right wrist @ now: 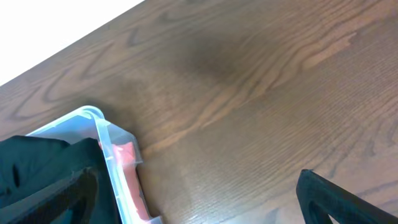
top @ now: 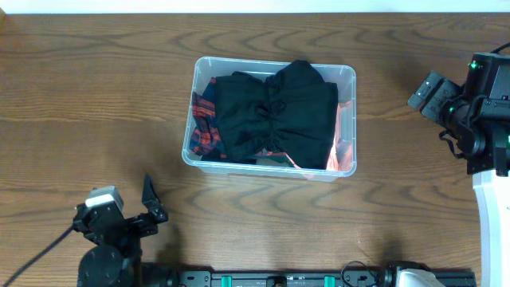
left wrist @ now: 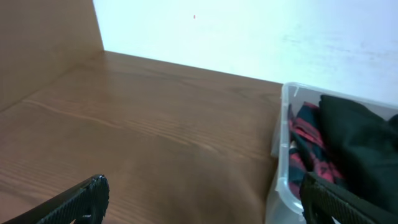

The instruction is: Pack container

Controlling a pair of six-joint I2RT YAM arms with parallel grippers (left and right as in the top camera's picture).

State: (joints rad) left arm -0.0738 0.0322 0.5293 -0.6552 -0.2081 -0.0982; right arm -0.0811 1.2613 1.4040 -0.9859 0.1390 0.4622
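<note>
The clear plastic container [top: 196, 108] stands at the table's centre. A black garment [top: 279, 112] fills most of it, over a red plaid cloth [top: 204, 127] at its left end and a pink cloth [top: 344, 137] at its right end. My left gripper [top: 151, 201] is open and empty at the front left, apart from the container. My right gripper [top: 424, 92] is open and empty to the right of it. The left wrist view shows the open jaws [left wrist: 205, 190], the container's corner [left wrist: 283, 143] and the plaid cloth [left wrist: 305, 134]. The right wrist view shows the open jaws [right wrist: 196, 186] and the container's corner [right wrist: 109, 146].
The wooden table [top: 96, 96] runs to a white wall at the back. A black rail [top: 303, 279] lies along the front edge. The right arm's white forearm shows at the right edge.
</note>
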